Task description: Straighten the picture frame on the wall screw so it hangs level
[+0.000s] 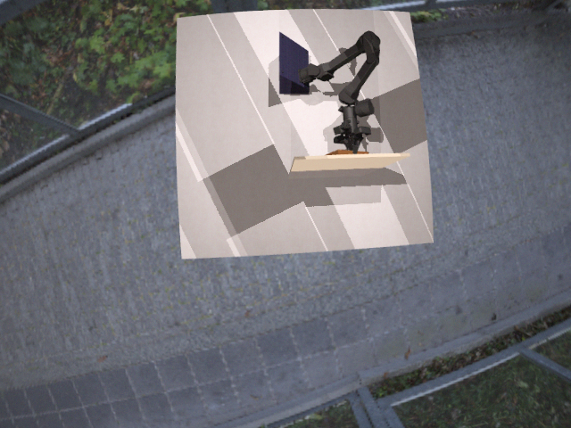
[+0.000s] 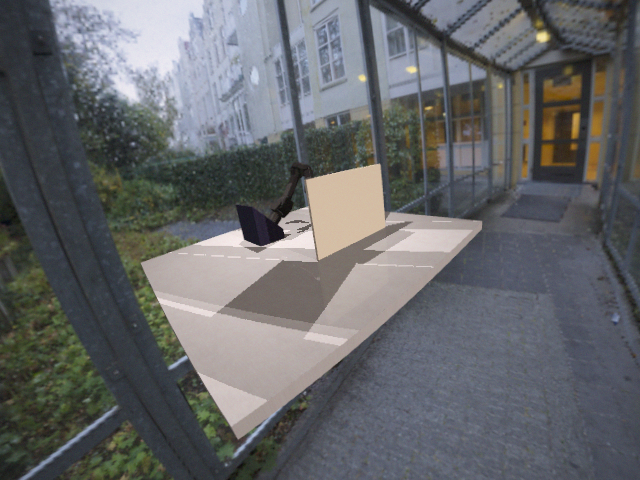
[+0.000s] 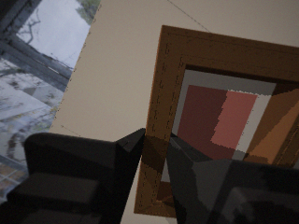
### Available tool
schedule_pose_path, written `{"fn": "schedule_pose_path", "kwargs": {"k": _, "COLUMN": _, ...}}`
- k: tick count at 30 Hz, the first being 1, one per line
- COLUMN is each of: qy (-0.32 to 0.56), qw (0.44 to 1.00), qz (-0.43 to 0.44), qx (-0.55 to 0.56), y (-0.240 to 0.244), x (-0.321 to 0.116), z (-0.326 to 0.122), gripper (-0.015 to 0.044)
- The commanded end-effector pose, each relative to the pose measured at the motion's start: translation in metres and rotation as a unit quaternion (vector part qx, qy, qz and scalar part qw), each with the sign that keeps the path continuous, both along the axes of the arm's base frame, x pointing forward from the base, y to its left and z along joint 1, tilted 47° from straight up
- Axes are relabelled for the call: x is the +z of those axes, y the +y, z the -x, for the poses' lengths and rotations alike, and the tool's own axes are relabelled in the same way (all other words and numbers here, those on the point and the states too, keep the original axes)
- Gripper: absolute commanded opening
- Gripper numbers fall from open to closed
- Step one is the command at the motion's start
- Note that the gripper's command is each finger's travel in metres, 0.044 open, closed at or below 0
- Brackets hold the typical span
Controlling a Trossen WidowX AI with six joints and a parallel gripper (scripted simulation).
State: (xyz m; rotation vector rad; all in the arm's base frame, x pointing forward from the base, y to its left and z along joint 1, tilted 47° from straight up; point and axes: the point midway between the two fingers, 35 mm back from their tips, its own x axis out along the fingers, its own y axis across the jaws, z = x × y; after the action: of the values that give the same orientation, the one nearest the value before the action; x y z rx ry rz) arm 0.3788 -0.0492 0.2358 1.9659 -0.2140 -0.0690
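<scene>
The picture frame (image 1: pixel 338 152) (image 3: pixel 165 84) is brown-orange with a white mat and a reddish picture. It hangs on the near face of the cream wall panel (image 1: pixel 341 163) (image 2: pixel 346 211) (image 3: pixel 112 84); the exterior view shows only the panel's back. My gripper (image 1: pixel 354 150) (image 3: pixel 155 134) is shut on the frame's left side bar in the wrist view, below mid-height, one finger on each side of the bar. The frame's top edge runs down to the right there, but the camera is tilted too, so its lean cannot be judged. The screw and notched strip are hidden.
A dark blue slanted block (image 1: pixel 292 61) (image 2: pixel 258 227) stands beside the arm's base end on the pale table top (image 1: pixel 221 83) (image 2: pixel 196 279). The arm reaches from there to the panel. Hard-edged shadows cross the table and panel.
</scene>
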Motion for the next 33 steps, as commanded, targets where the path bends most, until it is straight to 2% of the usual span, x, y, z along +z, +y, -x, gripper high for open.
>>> {"fn": "schedule_pose_path", "kwargs": {"k": 1, "qy": 0.000, "qw": 1.000, "qz": 0.001, "qx": 0.001, "y": 0.0004, "x": 0.0001, "z": -0.0002, "gripper": 0.0000}}
{"fn": "schedule_pose_path", "kwargs": {"k": 33, "qy": 0.000, "qw": 1.000, "qz": 0.001, "qx": 0.001, "y": -0.0029, "x": 0.0070, "z": 0.0009, "gripper": 0.0000}}
